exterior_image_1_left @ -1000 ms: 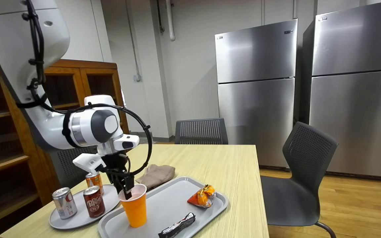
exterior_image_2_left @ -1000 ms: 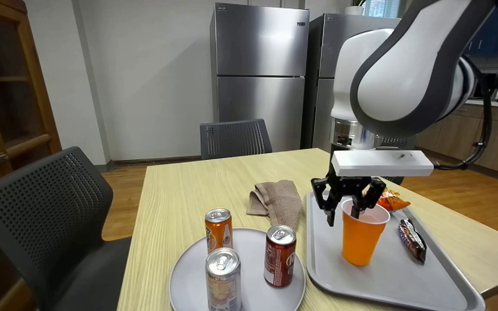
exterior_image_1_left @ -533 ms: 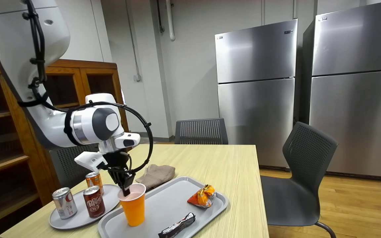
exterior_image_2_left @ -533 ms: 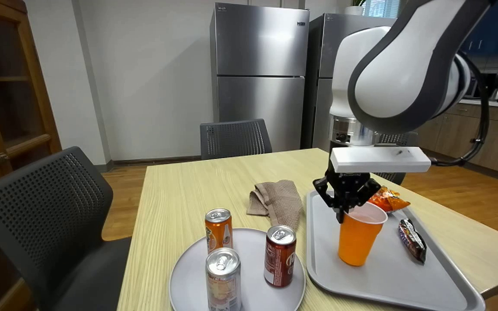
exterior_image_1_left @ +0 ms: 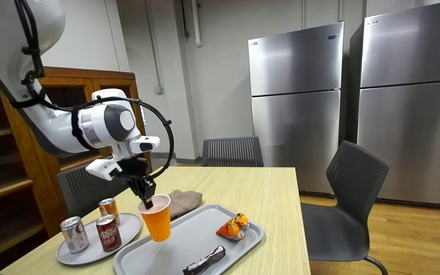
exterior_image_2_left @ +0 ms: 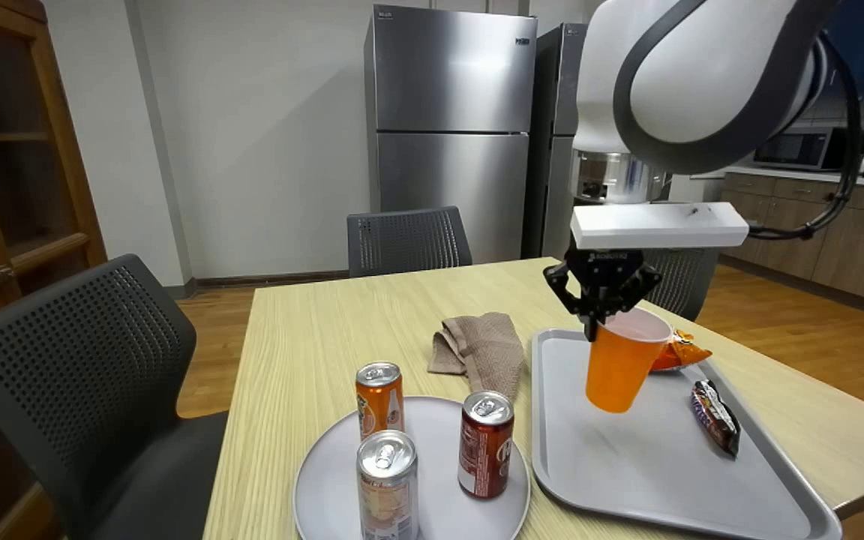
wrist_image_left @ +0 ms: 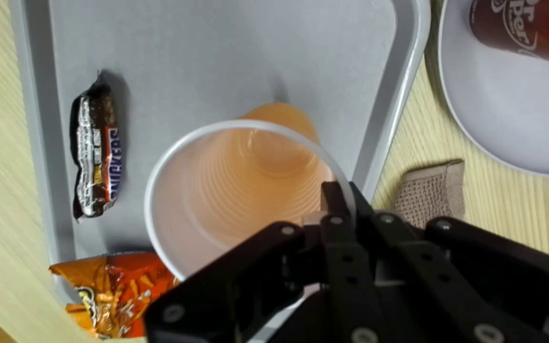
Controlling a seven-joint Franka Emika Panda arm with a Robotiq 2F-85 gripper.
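Cup (exterior_image_2_left: 623,371) hangs tilted from pincer (wrist_image_left: 349,196).

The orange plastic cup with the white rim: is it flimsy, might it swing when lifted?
The orange plastic cup is probably light, as it looks empty. Its thin-edged wall might flex if squeezed hard. It could pivot, since the black two-fingered gripper pinches it at one spot on the rim.

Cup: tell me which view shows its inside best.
The wrist view: it looks down into the cup, showing ribbed walls and the bottom, though the gripper hides some of it. Both exterior views show mainly the orange outside, with only some upper inner wall.
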